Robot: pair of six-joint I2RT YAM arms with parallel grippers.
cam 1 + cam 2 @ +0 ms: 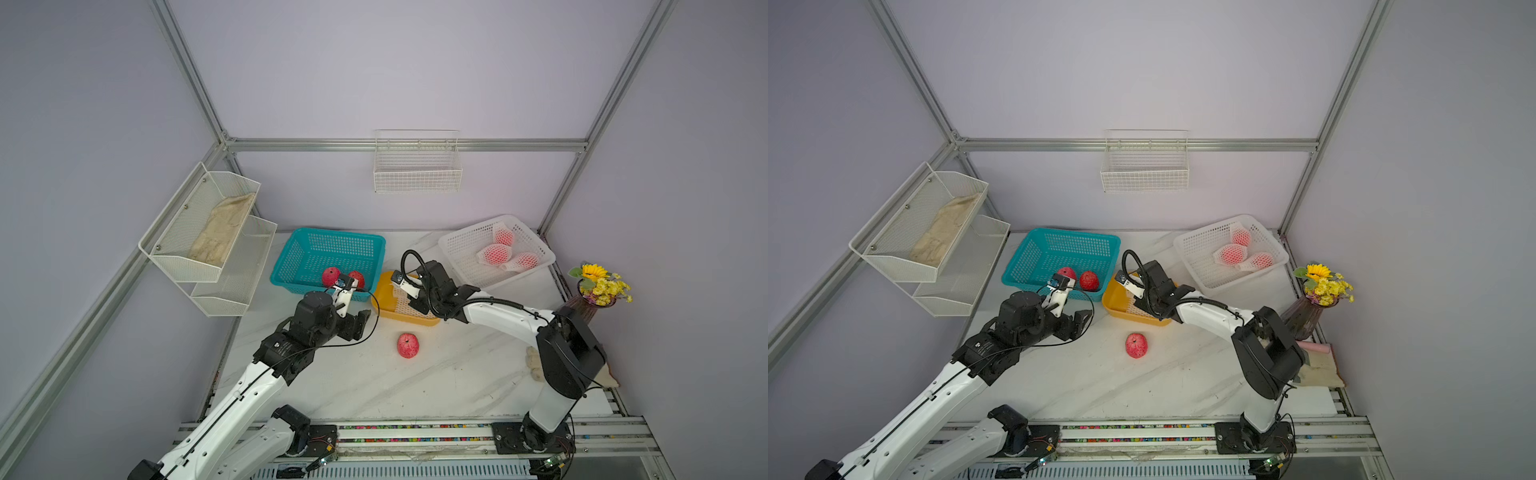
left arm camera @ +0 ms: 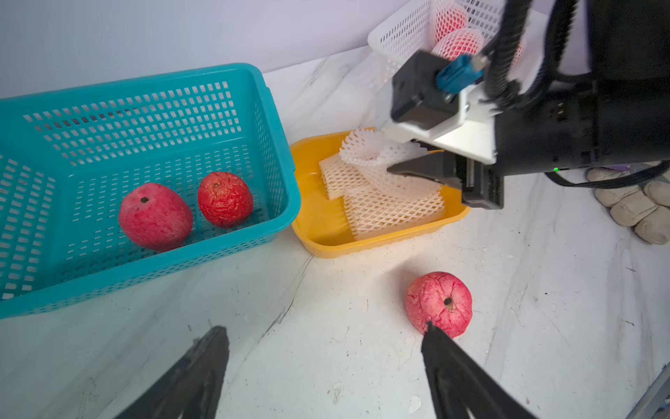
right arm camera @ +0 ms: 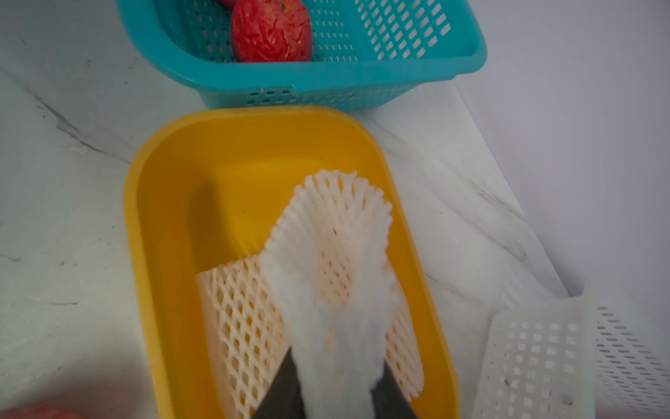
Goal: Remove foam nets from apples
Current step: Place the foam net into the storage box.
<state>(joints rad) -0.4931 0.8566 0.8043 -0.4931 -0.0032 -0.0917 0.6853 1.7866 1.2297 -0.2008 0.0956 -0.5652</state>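
Curling white diamond-mesh foam net (image 3: 333,254)

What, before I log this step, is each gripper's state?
Left gripper: open, empty.
Right gripper: white diamond-mesh foam net between its jaws; whether gripped cannot be told.

A robotics lab test cell. Plain lilac wall panels (image 1: 395,62) are held in a bare aluminium frame (image 1: 332,145) that boxes in a white marble-patterned table (image 1: 457,374). Two white-and-black robot arms, a left arm (image 1: 232,399) and a right arm (image 1: 498,311), are bolted to a metal rail (image 1: 615,432) along the table's front edge. The things around them look like staged props: a white wire basket (image 1: 417,174) hung on the back wall, a two-tier mesh shelf (image 1: 208,237) on the left wall, a teal plastic basket (image 1: 332,249) and a white plastic basket (image 1: 461,249) along the table's back edge, and a vase of yellow flowers (image 1: 600,286) at its right edge.
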